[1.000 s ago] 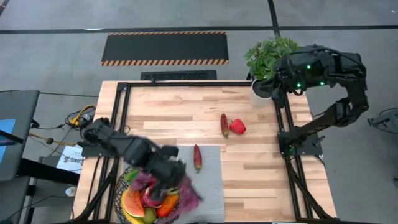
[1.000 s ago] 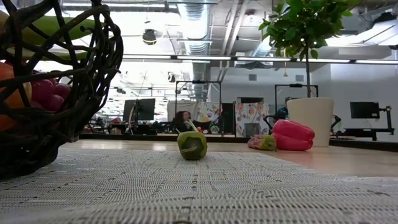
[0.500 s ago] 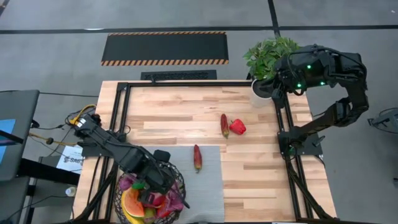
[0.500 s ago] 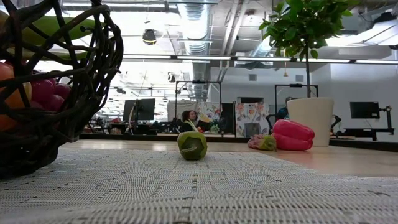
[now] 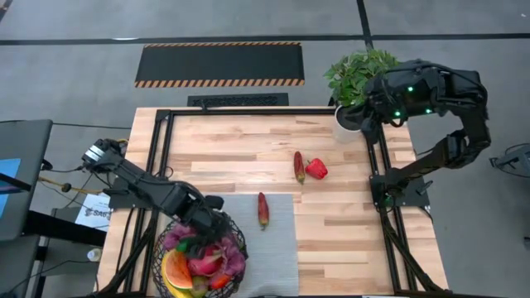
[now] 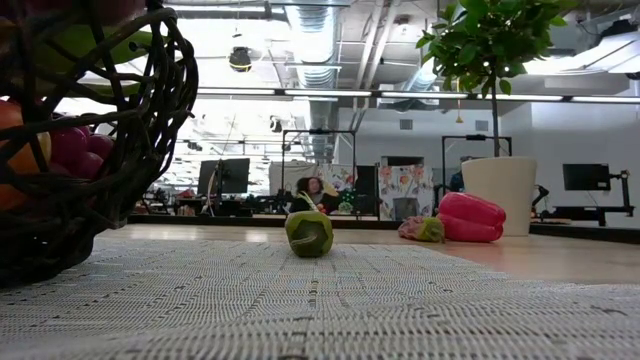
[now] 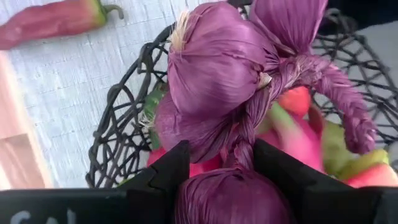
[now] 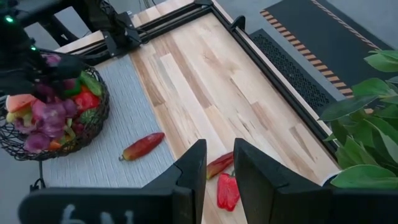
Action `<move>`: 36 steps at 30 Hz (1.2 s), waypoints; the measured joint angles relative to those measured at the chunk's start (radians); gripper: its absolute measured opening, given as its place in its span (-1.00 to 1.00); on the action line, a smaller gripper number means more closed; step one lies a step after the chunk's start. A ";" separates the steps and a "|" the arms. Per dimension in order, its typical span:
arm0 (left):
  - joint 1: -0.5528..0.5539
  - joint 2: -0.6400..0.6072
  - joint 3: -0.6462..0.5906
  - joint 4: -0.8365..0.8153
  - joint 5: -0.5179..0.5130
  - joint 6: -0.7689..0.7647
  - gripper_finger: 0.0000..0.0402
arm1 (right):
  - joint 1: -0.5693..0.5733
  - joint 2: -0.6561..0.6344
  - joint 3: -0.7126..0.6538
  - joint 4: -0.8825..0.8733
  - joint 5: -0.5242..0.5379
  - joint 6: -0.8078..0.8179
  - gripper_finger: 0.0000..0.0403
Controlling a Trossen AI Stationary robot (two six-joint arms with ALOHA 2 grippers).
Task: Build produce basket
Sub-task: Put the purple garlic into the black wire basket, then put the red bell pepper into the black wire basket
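The black wire basket (image 5: 166, 265) stands on the grey mat's near left corner, holding produce such as a watermelon slice (image 5: 175, 269) and a pink dragonfruit (image 5: 201, 265). My left gripper (image 5: 212, 232) is over its far rim, shut on a purple braided bunch of bulbs (image 7: 214, 68). On the mat lies a red chili (image 5: 262, 209). Another chili (image 5: 298, 165) and a red pepper (image 5: 315, 169) lie on the wood. My right gripper (image 8: 219, 165) hangs high at the far right, slightly open, with nothing between its fingers. My left gripper pinches one purple bulb (image 7: 229, 198) at the braid's end between its two fingers (image 7: 166, 169). The fingers come steeply from above. The braid and the other bulbs reach out beyond the fingertips over the produce in the basket; whether they rest on it I cannot tell.
A leafy plant in a white pot (image 5: 358, 79) stands at the table's far right corner, beside my right arm. Black frame rails (image 5: 248, 111) run along the table's far, left and right sides. The grey mat (image 5: 277, 248) covers the near middle; bare wood (image 5: 232, 149) lies beyond it.
My left gripper has come down toward the basket with the purple bunch and drawn a little toward the table's left. The bunch, which hung over the basket's right rim, now lies inside the rim above the produce. The gripper has kept its hold.
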 joint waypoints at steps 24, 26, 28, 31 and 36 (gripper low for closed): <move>0.111 -0.004 -0.055 -0.009 0.020 0.059 0.66 | -0.002 0.055 0.000 0.000 0.000 -0.046 -0.48; 0.144 -0.002 -0.039 -0.007 0.016 0.059 0.66 | -0.002 0.059 0.000 0.002 0.000 -0.051 -0.48; 0.184 -0.002 -0.006 -0.006 0.014 0.070 0.65 | -0.002 0.058 0.000 0.002 0.000 -0.052 -0.48; 0.246 -0.002 0.054 0.010 -0.035 0.115 0.63 | -0.002 0.058 0.000 0.002 0.000 -0.052 -0.48; 0.366 -0.003 0.090 0.274 -0.135 0.209 0.63 | -0.002 0.057 0.000 0.000 0.000 -0.045 -0.48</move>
